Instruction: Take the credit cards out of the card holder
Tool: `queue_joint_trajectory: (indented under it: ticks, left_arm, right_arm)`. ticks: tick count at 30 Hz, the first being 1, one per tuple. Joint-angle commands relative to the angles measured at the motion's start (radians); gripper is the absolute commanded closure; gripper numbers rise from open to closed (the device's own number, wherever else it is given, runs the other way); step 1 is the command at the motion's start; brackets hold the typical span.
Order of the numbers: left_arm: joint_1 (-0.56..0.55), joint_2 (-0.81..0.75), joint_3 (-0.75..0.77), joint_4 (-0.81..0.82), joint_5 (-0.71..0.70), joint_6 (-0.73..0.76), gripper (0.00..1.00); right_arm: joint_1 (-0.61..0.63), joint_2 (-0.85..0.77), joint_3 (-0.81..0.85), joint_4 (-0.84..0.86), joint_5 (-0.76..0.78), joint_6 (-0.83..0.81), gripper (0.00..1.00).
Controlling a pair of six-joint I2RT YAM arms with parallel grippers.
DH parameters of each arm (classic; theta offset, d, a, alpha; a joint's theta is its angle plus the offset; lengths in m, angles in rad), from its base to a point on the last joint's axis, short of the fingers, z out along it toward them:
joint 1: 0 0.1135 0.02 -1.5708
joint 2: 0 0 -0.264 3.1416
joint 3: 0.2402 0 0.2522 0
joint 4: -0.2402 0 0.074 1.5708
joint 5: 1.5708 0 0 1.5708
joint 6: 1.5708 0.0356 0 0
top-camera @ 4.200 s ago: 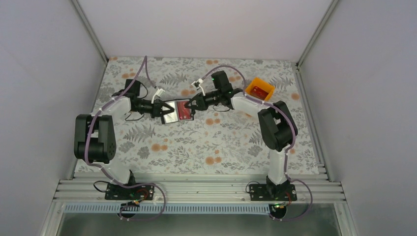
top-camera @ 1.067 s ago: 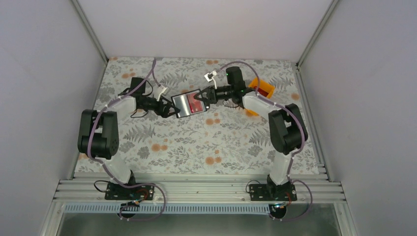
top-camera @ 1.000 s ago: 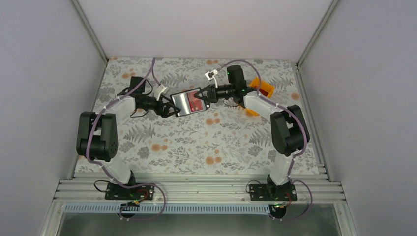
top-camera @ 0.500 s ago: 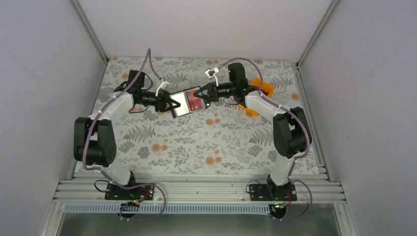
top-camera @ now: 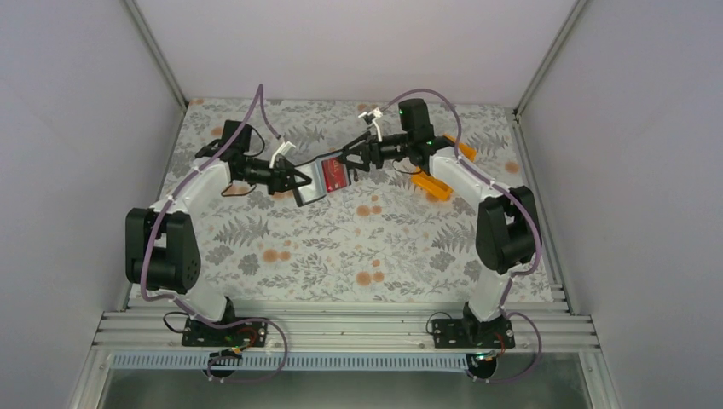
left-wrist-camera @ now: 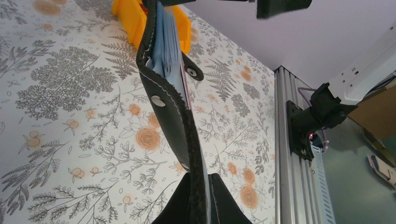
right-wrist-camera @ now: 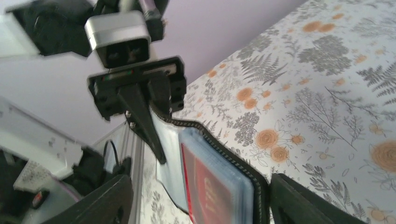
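Observation:
The black card holder (top-camera: 309,191) hangs open in the air over the table's far middle. My left gripper (top-camera: 294,181) is shut on its left edge; in the left wrist view the holder (left-wrist-camera: 168,105) stands edge-on, clamped between my fingertips (left-wrist-camera: 204,179). A red credit card (top-camera: 338,175) sits in its grey-blue pockets, also visible as a red card (right-wrist-camera: 212,193) in the right wrist view. My right gripper (top-camera: 351,162) is open, its fingers (right-wrist-camera: 109,200) spread on either side of the holder's (right-wrist-camera: 254,179) right half, gripping nothing.
An orange bin (top-camera: 429,184) sits on the floral mat behind and under my right forearm, also seen as an orange bin (left-wrist-camera: 131,19) beyond the holder. The aluminium rail (left-wrist-camera: 289,177) runs along the table's near edge.
My left gripper has shut on the holder's left edge. My right gripper has opened and let go of the holder's right side. Both arms shifted slightly towards the back.

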Motion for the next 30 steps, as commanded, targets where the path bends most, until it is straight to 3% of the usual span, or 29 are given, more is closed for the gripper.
queue_joint_trajectory:
  ticks: [1, 5, 7, 19, 23, 27, 30]
  left_arm:
    - [0.005, -0.03, 0.059, -0.11, 0.026, 0.161, 0.98]
    - [0.003, -0.04, 0.136, -0.296, 0.056, 0.382, 0.98]
    - [0.0, -0.046, 0.164, -0.326, 0.039, 0.4, 0.98]
    - [-0.096, -0.047, 0.272, -0.399, -0.045, 0.401, 0.98]
    - [-0.136, -0.059, 0.352, -0.473, -0.059, 0.426, 0.98]
    - [-0.157, -0.069, 0.387, -0.512, -0.057, 0.432, 0.98]
    - [-0.168, -0.069, 0.415, -0.539, -0.054, 0.446, 0.98]
  right_arm:
    - [-0.007, -0.012, 0.01, -0.146, -0.113, -0.193, 0.21]
    - [-0.039, -0.005, -0.025, -0.147, -0.119, -0.243, 0.08]
    - [-0.06, 0.014, -0.025, -0.141, -0.163, -0.246, 0.01]
    - [-0.026, 0.049, 0.022, -0.101, -0.206, -0.31, 0.01]
    - [-0.015, 0.086, 0.101, -0.174, -0.199, -0.325, 0.01]
    - [0.0, 0.019, 0.053, -0.187, -0.324, -0.41, 0.01]
    - [0.0, 0.008, 0.095, -0.342, -0.454, -0.579, 0.03]
